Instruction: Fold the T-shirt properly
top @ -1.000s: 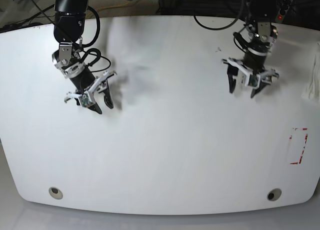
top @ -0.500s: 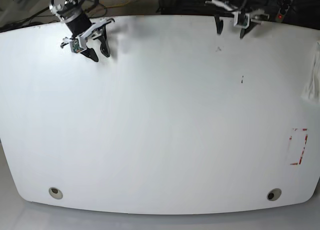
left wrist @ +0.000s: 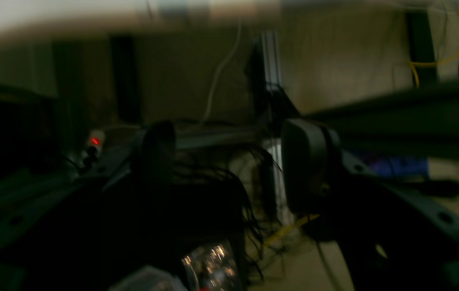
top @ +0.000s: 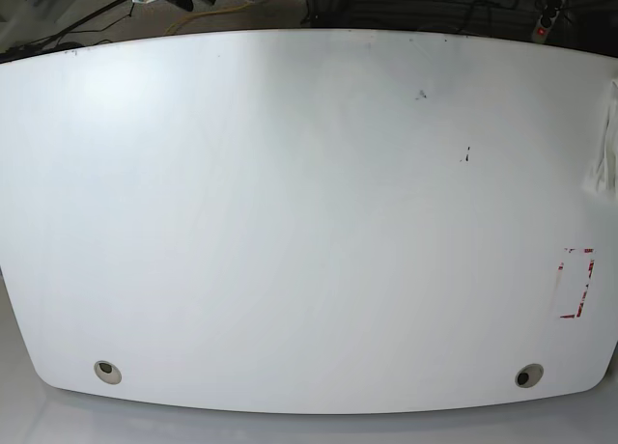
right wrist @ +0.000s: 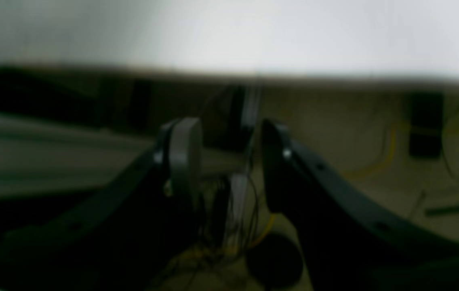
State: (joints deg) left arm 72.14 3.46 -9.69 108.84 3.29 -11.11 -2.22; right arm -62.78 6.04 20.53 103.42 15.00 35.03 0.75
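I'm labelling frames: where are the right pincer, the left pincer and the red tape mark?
right pincer (right wrist: 229,161): right wrist view, gap between its open fingertips.
left pincer (left wrist: 229,161): left wrist view, gap between its open fingertips.
red tape mark (top: 576,283): base view, its middle.

White table (top: 309,222), red-marked rectangle (top: 576,283) near its right edge, two grommet holes (top: 108,372)

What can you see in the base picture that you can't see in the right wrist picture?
Only the base view shows the whole white table, its two round holes, the red marks and a bit of white cloth, likely the T-shirt, at the table's edge. Only the right wrist view shows the right tool up close, open with nothing in it, with blurry cables behind. Both show the right tool, just a sliver at the base view's top edge, and a white surface, probably the table.
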